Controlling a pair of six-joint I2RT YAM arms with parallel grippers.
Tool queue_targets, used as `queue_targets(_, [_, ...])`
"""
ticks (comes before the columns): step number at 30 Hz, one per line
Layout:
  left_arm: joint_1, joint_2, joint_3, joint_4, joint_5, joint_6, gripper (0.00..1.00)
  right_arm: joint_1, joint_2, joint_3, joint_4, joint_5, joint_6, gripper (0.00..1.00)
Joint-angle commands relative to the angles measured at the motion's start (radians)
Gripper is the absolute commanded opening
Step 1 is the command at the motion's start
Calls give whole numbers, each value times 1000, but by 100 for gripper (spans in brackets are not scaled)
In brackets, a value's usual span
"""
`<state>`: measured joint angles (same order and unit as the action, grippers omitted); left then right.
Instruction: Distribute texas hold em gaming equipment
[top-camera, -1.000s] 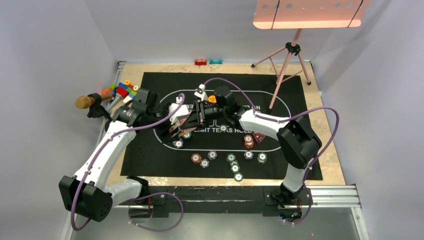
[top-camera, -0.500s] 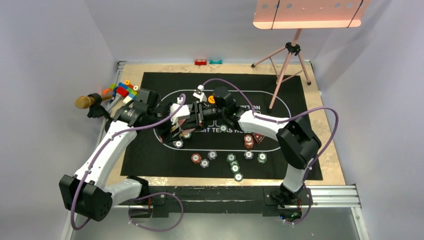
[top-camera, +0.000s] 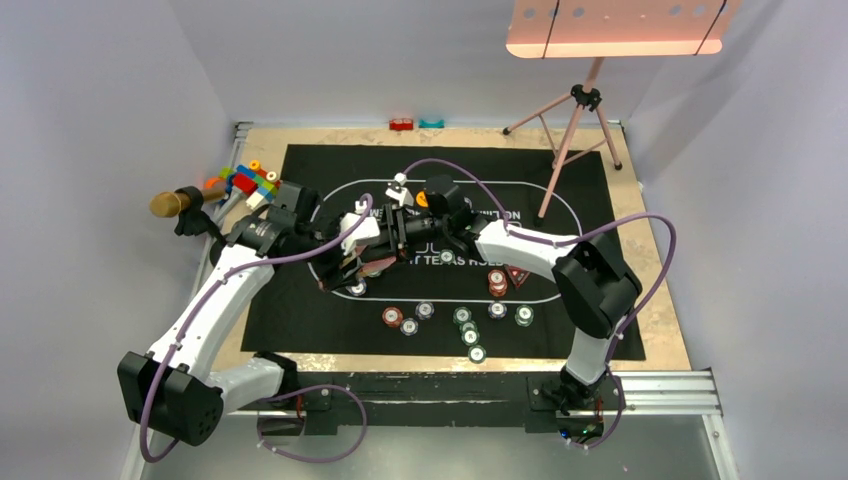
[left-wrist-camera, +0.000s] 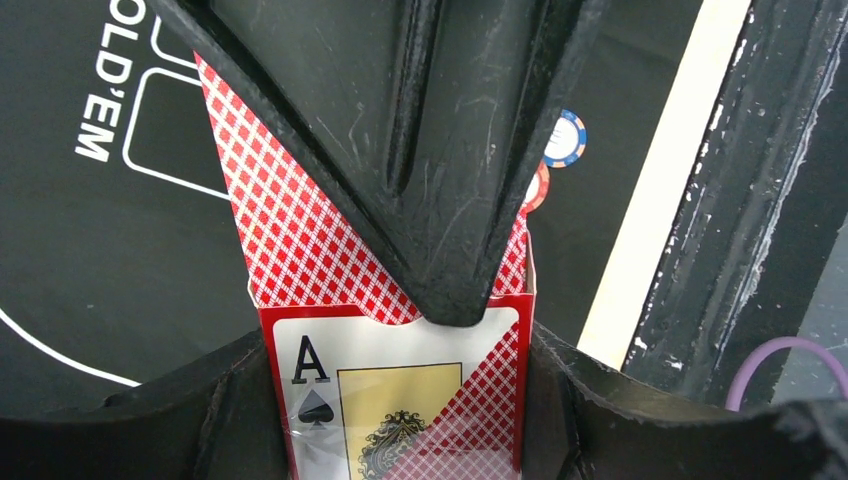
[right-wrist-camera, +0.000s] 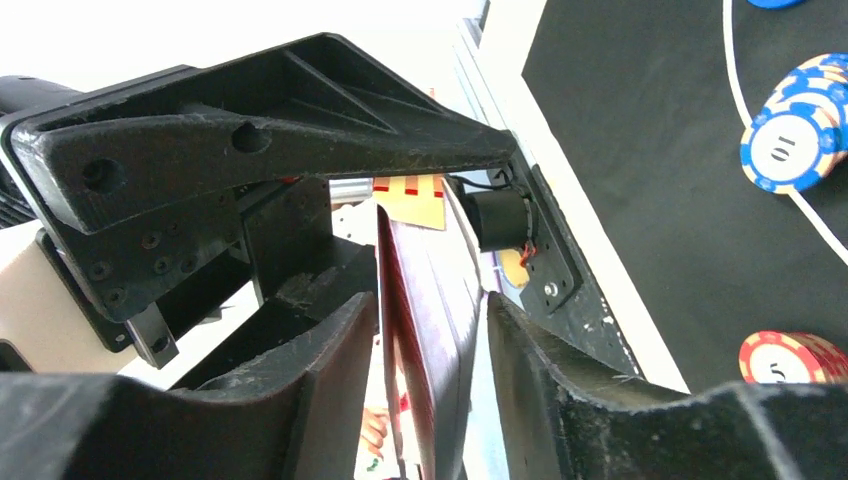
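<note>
From the top camera, the two arms meet over the left half of a black poker mat (top-camera: 300, 300) spread on the desk (top-camera: 660, 330). The left end effector (top-camera: 352, 262) is clamped on a card pack (top-camera: 372, 264), and the right end effector (top-camera: 388, 232) reaches in against it from the right. Loose poker chips (top-camera: 462, 316) lie along the mat's near side, with a red-brown stack (top-camera: 497, 283) beside a red triangle marker (top-camera: 518, 275). An orange disc (top-camera: 425, 198) sits just behind the right wrist. Toy bricks (top-camera: 245, 180) and a microphone (top-camera: 175, 203) lie off the mat at the far left.

In the left wrist view, the card pack (left-wrist-camera: 400, 400) shows an ace of spades and is pinched between the left fingers (left-wrist-camera: 200, 410). A red chequered back (left-wrist-camera: 300, 230) rises above it, and one black finger (left-wrist-camera: 440, 200) of the other arm lies across that.

In the right wrist view, the pack (right-wrist-camera: 425, 330) stands edge-on between the right fingers (right-wrist-camera: 320, 390). The jaws are partly apart, with a gap showing on one side. A blue chip stack (right-wrist-camera: 795, 140) and a red chip stack (right-wrist-camera: 795, 358) sit on the mat.
</note>
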<state>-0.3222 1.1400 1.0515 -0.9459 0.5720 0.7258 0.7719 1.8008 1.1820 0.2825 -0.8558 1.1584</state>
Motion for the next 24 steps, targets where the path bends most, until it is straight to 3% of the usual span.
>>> queue_targets(1, [-6,-18,22,-18,55,16,24,-14,-38,46,-84,-9,-87,52])
queue_targets(14, [-6,-24,35,-40,99,16,0,-37,-56,25,-86,-11,-98,52])
queue_targets(24, [-5,-15,16,-15,91,11,0,-75,-122,-26,-133,1,-144,38])
